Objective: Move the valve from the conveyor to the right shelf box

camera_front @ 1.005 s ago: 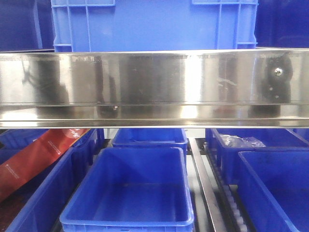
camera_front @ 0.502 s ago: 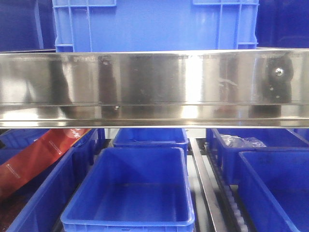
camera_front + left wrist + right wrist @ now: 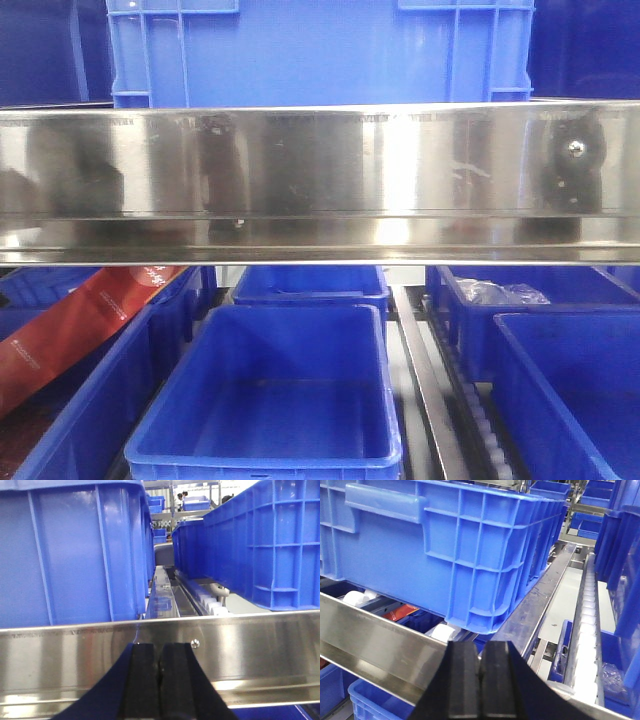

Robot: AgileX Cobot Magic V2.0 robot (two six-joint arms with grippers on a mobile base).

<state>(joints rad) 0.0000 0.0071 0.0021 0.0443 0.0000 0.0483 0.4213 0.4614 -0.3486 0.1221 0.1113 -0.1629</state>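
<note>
The valve and the conveyor are out of view. My left gripper (image 3: 160,651) is shut, its black pads pressed together with nothing between them, in front of a steel shelf rail (image 3: 250,645). Behind that rail stands a tall blue box (image 3: 75,555). My right gripper (image 3: 480,652) is also shut and empty, held above another steel rail (image 3: 375,645) and just short of a blue crate (image 3: 445,545) on rollers. In the front view, blue shelf boxes sit below a steel rail (image 3: 320,180): one in the middle (image 3: 290,390) and one at the right (image 3: 570,390). Neither gripper shows there.
A red bag (image 3: 70,325) lies in the left lower box. A clear plastic bag (image 3: 500,293) lies in a box at the back right. A large blue crate (image 3: 320,50) stands on the upper shelf. Roller tracks (image 3: 587,610) run between the boxes.
Only the dark reflections on the steel rail have shifted slightly. The boxes and the view are otherwise the same.
</note>
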